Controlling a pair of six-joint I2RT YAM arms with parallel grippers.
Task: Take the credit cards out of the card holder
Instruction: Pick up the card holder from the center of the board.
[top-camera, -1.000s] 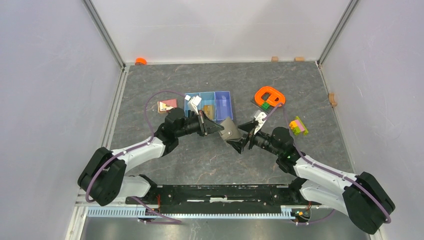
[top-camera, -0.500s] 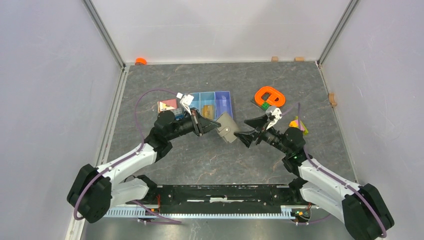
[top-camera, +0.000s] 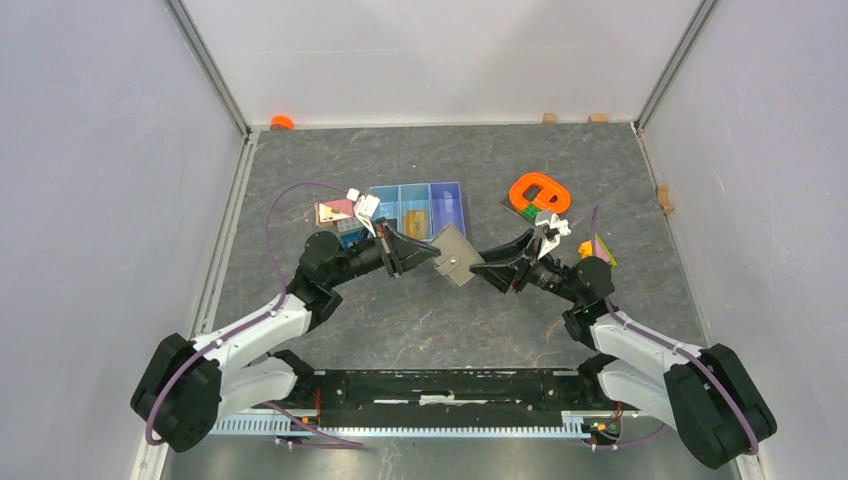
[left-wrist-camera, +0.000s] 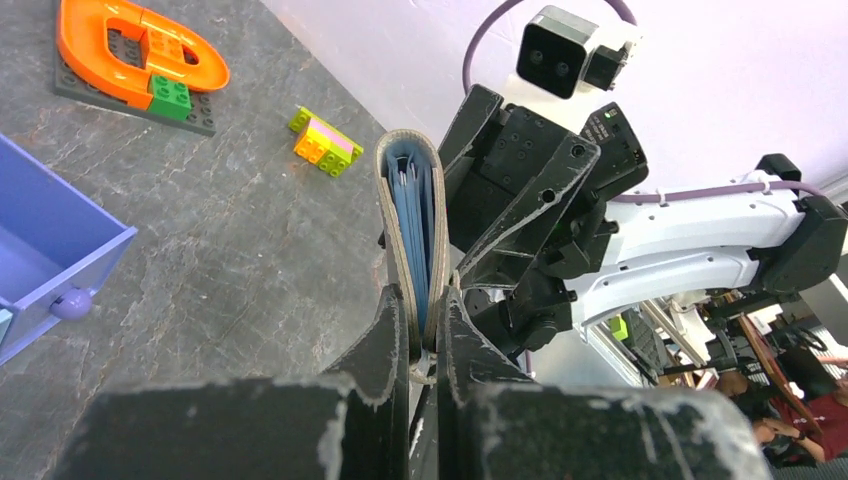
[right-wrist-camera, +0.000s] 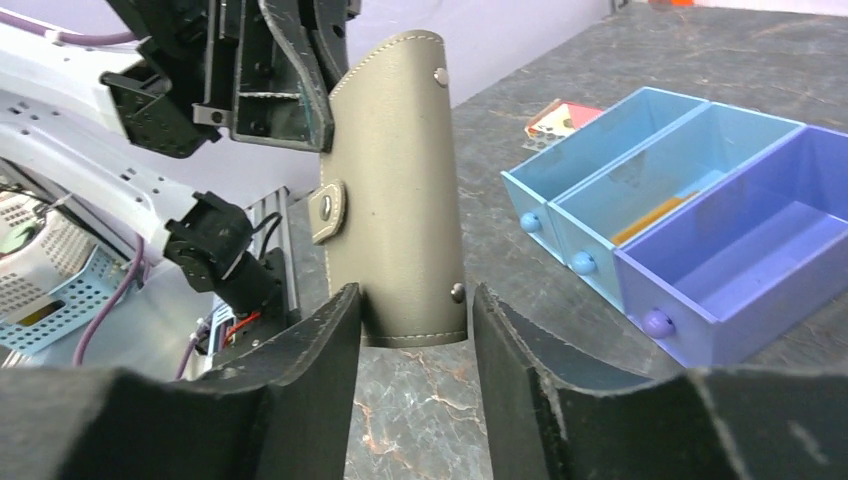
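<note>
- The grey marbled surface (top-camera: 420, 310) is walled in by pale panels, with both arms bolted at its 6 o'clock edge.
- The left arm (top-camera: 260, 325) reaches in from 7 o'clock and the right arm (top-camera: 640, 345) from 5 o'clock. They meet nose to nose near the middle of the surface.
- A three-compartment tray (top-camera: 448, 212), two parts blue and one purple, sits on the surface at 12 o'clock from the meeting point. A tan strip lies in its middle compartment.
- An orange ring (top-camera: 538, 192) on a dark studded plate, with a green brick in it, lies at 2 o'clock from the middle.
- The card holder (top-camera: 455, 256) is held off the surface between the two arms, just at 5 o'clock from the tray. It is folded, grey-taupe outside. Its open edge shows blue-grey layers edge-on in the left wrist view.
- The left gripper (left-wrist-camera: 425, 310) is clamped tight on one end of the card holder.
- The right gripper (right-wrist-camera: 412, 300) is half spread. Its fingers (right-wrist-camera: 320, 340) straddle the holder's other end, and I cannot tell whether they touch it.
- A small yellow-and-pink brick stack (left-wrist-camera: 325, 135) sits at 3 o'clock, just beside the right arm.
</note>
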